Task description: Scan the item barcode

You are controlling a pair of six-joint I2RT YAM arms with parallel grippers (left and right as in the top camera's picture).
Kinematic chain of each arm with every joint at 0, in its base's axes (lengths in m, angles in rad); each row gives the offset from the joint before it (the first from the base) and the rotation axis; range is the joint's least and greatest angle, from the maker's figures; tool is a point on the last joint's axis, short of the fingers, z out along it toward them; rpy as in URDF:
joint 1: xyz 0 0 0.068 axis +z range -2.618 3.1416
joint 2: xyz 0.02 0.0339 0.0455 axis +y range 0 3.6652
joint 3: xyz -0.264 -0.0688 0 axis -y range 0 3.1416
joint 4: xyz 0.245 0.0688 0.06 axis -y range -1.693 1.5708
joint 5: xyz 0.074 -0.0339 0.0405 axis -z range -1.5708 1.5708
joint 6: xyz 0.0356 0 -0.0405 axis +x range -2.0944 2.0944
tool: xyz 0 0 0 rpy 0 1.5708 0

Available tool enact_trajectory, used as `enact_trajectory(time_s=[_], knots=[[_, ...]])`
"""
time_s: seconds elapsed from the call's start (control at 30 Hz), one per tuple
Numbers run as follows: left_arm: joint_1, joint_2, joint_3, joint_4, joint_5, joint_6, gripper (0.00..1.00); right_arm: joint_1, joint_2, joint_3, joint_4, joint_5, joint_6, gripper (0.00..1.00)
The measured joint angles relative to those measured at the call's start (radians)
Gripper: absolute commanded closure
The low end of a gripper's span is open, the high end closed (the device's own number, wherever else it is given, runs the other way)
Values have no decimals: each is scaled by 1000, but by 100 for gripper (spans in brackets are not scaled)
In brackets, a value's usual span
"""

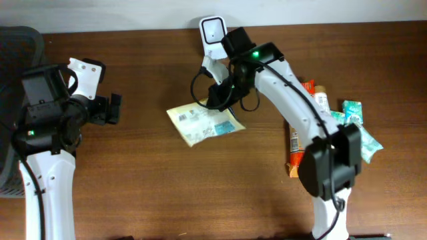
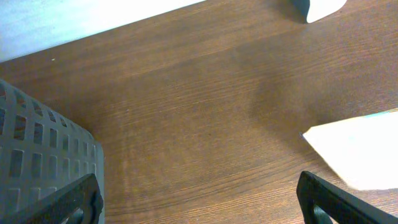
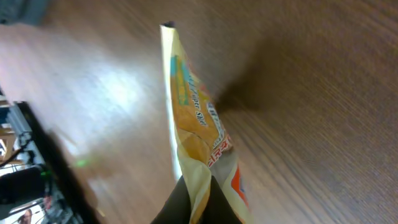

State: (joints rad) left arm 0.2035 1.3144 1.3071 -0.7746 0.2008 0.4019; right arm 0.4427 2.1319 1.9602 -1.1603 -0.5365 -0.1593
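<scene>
The right gripper [image 3: 198, 202] is pinched shut on one edge of the yellow snack bag [image 1: 200, 123], near the middle of the table [image 1: 133, 193]. The left gripper [image 1: 113, 109] is wide open and holds nothing, near the left edge. The white scanner [image 1: 213, 32] stands at the back edge.

I'm looking at a dark brown wood-grain table [image 1: 133, 193] that fills nearly every view. Along its far edge runs a plain white strip, a wall [image 1: 120, 12] by the look of it, faintly bluish in the left wrist view. A dark grey perforated basket [image 1: 20, 37] sits at the table's left edge. The right wrist view shows a soft pale sheen on the wood — beyond it, blurred dark framework I can't make out.
</scene>
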Motion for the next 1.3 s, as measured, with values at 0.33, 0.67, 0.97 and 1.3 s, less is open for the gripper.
enact_trajectory(time_s=[0.33,0.67,0.97,1.3], knots=[[0,0,0,0,0,0,1,-26,200,-27,-14,40,84,29],[0,0,0,1,0,0,1,-96,191,-182,-98,-89,224,10],[0,0,0,0,0,0,1,3,179,-299,153,-218,339,96],[0,0,0,0,0,0,1,60,154,-112,-137,471,563,96]])
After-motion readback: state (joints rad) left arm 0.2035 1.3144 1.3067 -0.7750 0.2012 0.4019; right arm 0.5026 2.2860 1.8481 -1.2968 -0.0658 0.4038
